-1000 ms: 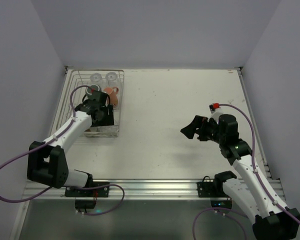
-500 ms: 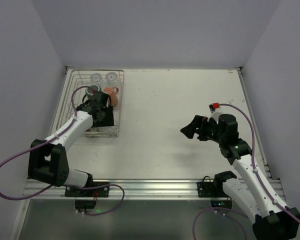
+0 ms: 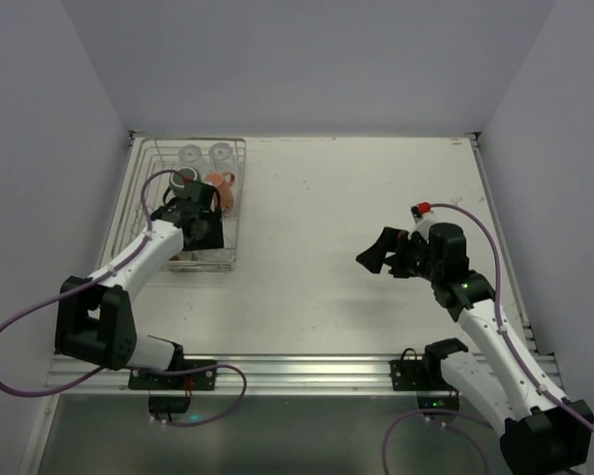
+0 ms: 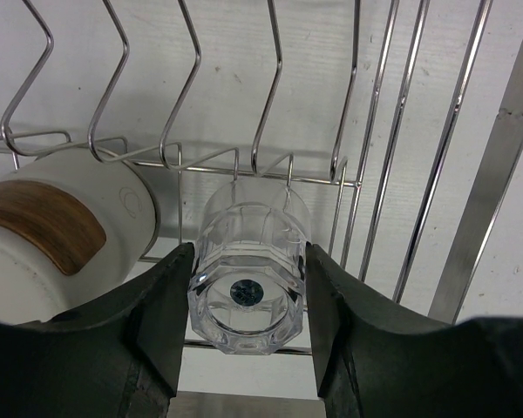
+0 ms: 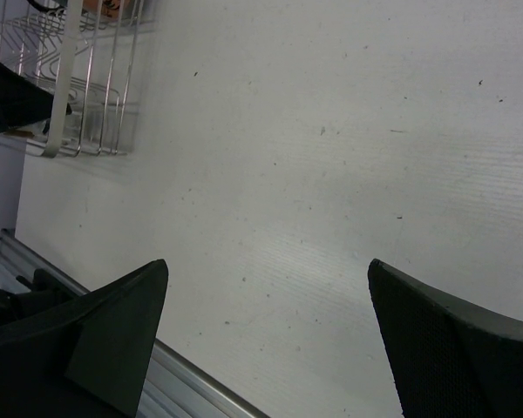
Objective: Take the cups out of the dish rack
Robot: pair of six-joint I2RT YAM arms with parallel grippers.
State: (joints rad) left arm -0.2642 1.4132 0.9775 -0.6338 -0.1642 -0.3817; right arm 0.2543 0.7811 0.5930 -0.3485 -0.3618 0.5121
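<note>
The silver wire dish rack [image 3: 154, 188] stands at the far left of the table. In it are two clear glasses [image 3: 190, 154] at the far end, a dark green mug [image 3: 185, 178] and a salmon-pink mug [image 3: 221, 188]. My left gripper [image 3: 202, 234] reaches into the near part of the rack. In the left wrist view it [image 4: 248, 252] is shut on a clear faceted glass [image 4: 248, 292] lying on the rack wires [image 4: 366, 131], one finger on each side. My right gripper [image 3: 378, 254] is open and empty above the bare table, right of centre; it also shows in the right wrist view [image 5: 266, 331].
A white cup with a brown wooden patch [image 4: 61, 235] lies just left of the held glass, close to my left finger. The rack's raised side rail [image 4: 484, 183] runs along the right. The rack corner [image 5: 78, 87] shows far left in the right wrist view.
The left wrist shifted slightly inside the rack and is moving now. The right gripper has barely moved.
</note>
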